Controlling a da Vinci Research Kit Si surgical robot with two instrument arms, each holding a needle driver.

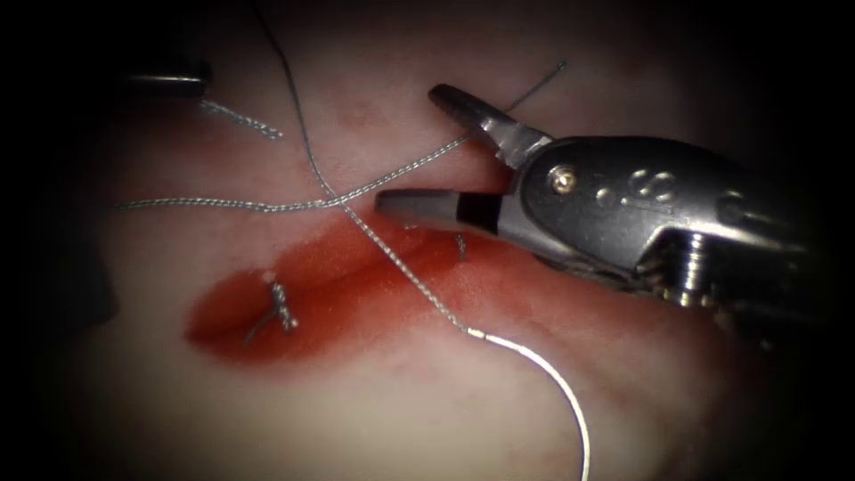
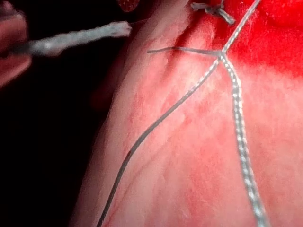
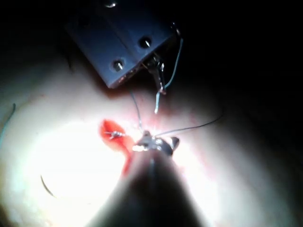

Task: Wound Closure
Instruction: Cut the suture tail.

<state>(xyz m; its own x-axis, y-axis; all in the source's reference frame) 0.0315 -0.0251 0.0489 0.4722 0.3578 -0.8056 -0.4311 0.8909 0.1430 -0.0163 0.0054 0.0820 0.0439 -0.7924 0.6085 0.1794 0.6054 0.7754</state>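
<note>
Nearest, on the tissue [image 1: 374, 419] right of the cut: curved needle [image 1: 557, 383], lying loose, held by neither tool, its far end running off the picture's lower edge. Bare tissue all around it. From its blunt end, thread [image 1: 401, 267] climbing across the red fluid [image 1: 312, 267] over the cut, past a tied stitch [image 1: 282, 307] to the left. Beyond, right tool [image 1: 410, 147], jaws spread wide and gripping nothing, lower jaw just over the cut's far edge, a second strand crossing between them. Farthest, at the dark upper left edge, left tool [image 1: 169, 78], well apart, a short thread end [image 1: 240, 118] beside it; cannot tell its grip.
</note>
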